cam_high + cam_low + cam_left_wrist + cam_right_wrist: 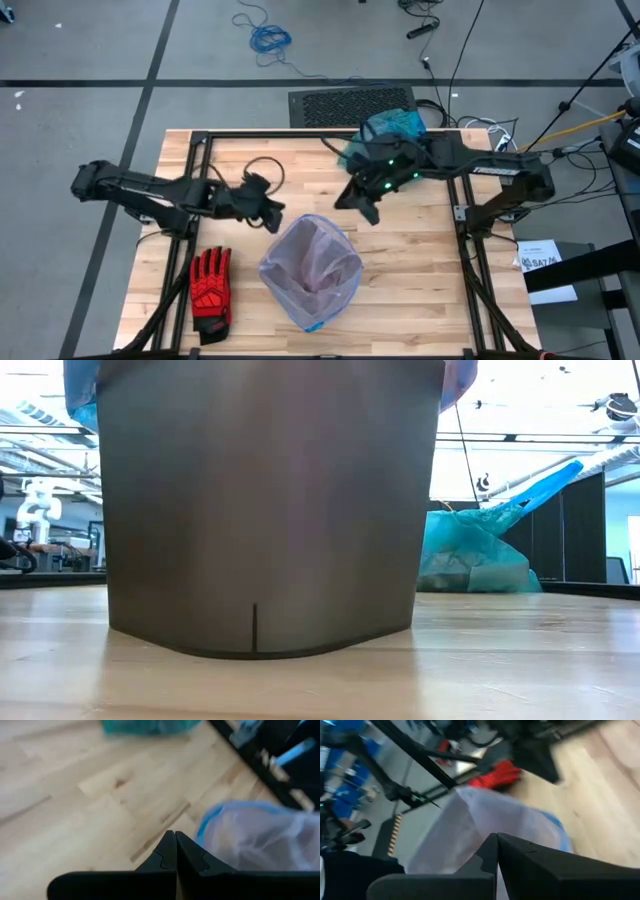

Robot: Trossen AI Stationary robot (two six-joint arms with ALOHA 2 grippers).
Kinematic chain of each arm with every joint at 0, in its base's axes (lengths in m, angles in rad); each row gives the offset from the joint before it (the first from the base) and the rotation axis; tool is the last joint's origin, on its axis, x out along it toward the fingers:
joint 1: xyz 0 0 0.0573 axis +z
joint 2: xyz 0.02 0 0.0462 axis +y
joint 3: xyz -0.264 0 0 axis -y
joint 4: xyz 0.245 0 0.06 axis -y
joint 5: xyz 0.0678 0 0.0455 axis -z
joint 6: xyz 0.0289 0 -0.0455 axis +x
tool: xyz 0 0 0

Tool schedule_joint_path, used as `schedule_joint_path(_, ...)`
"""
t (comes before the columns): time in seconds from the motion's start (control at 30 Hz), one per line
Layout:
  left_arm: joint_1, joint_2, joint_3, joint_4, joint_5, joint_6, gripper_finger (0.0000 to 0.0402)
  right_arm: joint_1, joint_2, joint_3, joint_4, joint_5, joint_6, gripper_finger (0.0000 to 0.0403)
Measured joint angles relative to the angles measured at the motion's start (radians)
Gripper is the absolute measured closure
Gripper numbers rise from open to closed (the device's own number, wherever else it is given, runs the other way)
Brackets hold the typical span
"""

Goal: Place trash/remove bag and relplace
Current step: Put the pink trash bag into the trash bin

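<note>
A limp, slippery teal bag (395,128) sits upper centre on the tabletop (430,260), best pinched at its gathered neck; both hands (268,216) (366,208) are closed, empty.

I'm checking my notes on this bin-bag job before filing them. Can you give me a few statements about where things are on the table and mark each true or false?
1. The teal bag lies at the far edge of the table, outside the bin. True.
2. The bin has no liner in it. False: a pale lilac bag with a blue rim lines it.
3. The red glove lies on the table beside the bin, on the left arm's side. True.
4. The left gripper holds the red glove. False: it is shut on nothing, apart from the glove.
5. The right gripper is shut and empty, near the bin's rim. True.
</note>
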Motion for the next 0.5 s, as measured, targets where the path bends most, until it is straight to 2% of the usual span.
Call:
schedule_joint_path(0.2, 0.005, -0.119, 0.0, -0.01, -0.08, 0.006, 0.0402, 0.034, 0.107, 0.0, 0.123, -0.024, -0.036, 0.0403)
schedule_joint_path(0.33, 0.005, -0.165, 0.0, -0.069, -0.085, -0.008, 0.0402, 0.035, 0.179, 0.0, 0.185, -0.07, -0.048, 0.0403)
schedule_joint_path(0.5, 0.004, -0.188, 0.0, -0.135, -0.085, -0.04, 0.0402, 0.035, 0.255, 0.002, 0.269, -0.075, -0.007, 0.0403)
